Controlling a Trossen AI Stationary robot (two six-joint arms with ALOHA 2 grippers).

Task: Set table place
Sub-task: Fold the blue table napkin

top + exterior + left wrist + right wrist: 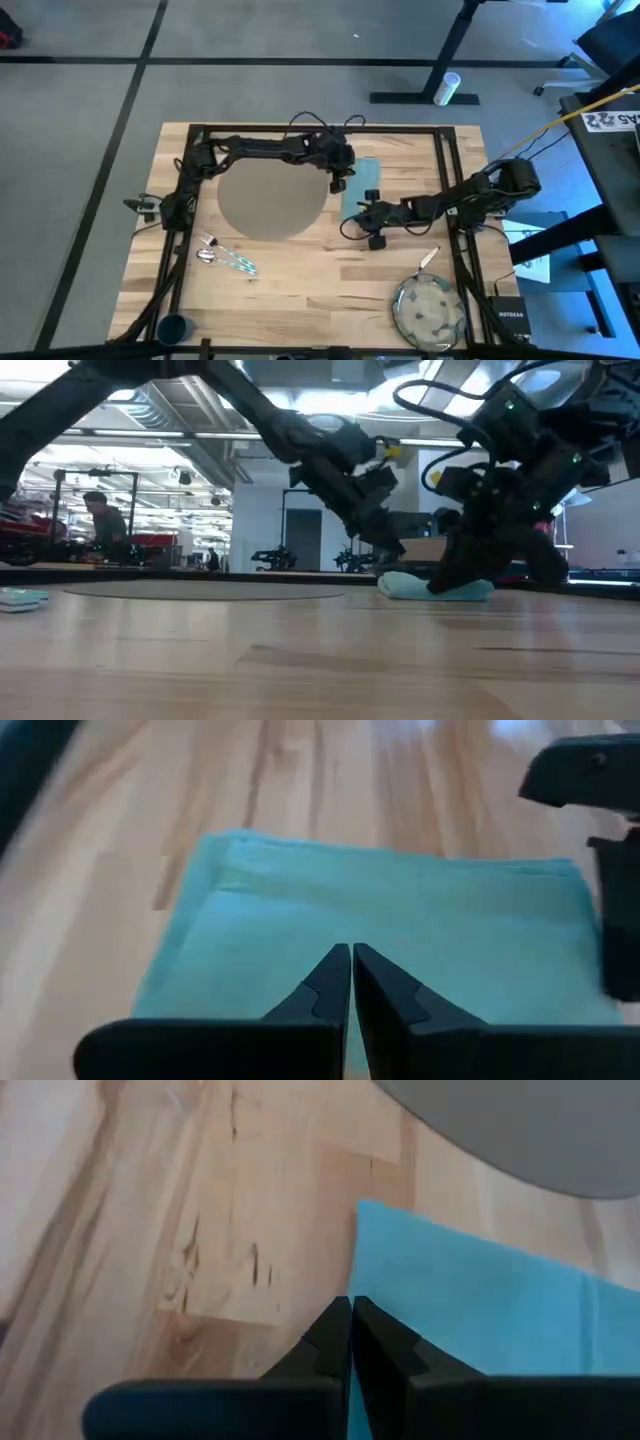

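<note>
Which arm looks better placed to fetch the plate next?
Probably the right. The plate sits at the table's near right corner, some way from the right gripper. The left gripper is farther off, over the napkin beside the placemat. Both grippers' fingers are shut.

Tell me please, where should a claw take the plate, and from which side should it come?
The plate lies flat near the right front corner of the table, so only its raised rim offers a hold. Probably best: the right claw comes from above, tilted, and pinches the rim on the edge toward the table's middle, one finger inside, one outside. That claw is now at the napkin.
</note>
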